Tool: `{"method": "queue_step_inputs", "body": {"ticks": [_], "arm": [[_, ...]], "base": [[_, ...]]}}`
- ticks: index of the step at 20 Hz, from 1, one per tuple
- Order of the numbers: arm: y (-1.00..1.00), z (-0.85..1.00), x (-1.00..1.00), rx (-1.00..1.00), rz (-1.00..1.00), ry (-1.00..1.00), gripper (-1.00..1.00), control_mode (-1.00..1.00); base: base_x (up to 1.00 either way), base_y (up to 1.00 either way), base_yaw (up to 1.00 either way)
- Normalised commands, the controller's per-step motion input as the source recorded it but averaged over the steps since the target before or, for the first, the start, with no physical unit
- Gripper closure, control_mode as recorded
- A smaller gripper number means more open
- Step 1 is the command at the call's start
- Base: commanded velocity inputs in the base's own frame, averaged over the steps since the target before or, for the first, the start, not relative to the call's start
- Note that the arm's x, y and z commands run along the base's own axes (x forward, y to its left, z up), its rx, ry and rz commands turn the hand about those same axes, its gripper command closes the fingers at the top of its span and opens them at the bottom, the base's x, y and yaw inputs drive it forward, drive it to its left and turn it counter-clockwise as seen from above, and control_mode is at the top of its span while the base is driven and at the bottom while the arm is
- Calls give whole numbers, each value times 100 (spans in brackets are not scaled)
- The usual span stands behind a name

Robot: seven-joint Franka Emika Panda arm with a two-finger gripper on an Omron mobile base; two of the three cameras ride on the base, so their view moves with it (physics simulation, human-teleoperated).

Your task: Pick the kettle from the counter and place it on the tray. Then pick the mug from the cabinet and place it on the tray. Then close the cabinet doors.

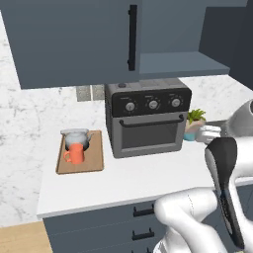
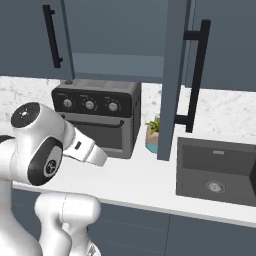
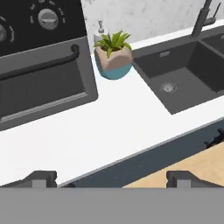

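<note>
White marble table [image 1: 148, 178] carries the tray [image 1: 94, 160] at its left, kettle [image 1: 75, 137] and orange mug [image 1: 74, 154] both on it. Beside it stands an oven [image 1: 147, 118]. Jaws [image 3: 111, 177] spread wide, empty, over the table edge near a plant pot [image 3: 113, 61].

The white arm rises at the near right, elbow bent, forearm reaching far-right; its claw [image 3: 112, 178] hangs spread wide with nothing between the fingertips [image 3: 43, 178].
</note>
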Motion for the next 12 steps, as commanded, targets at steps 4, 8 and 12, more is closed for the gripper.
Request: {"method": "queue_step_inputs", "body": {"ticks": [4, 8, 12], "arm": [[-70, -16, -52, 26, 0, -56, -100, -100], [-37, -34, -80, 10, 0, -48, -100, -100], [-4, -72, -30, -1, 3, -3, -100, -100]], "base": [[0, 0, 0], [0, 0, 0], [0, 0, 0]]}}
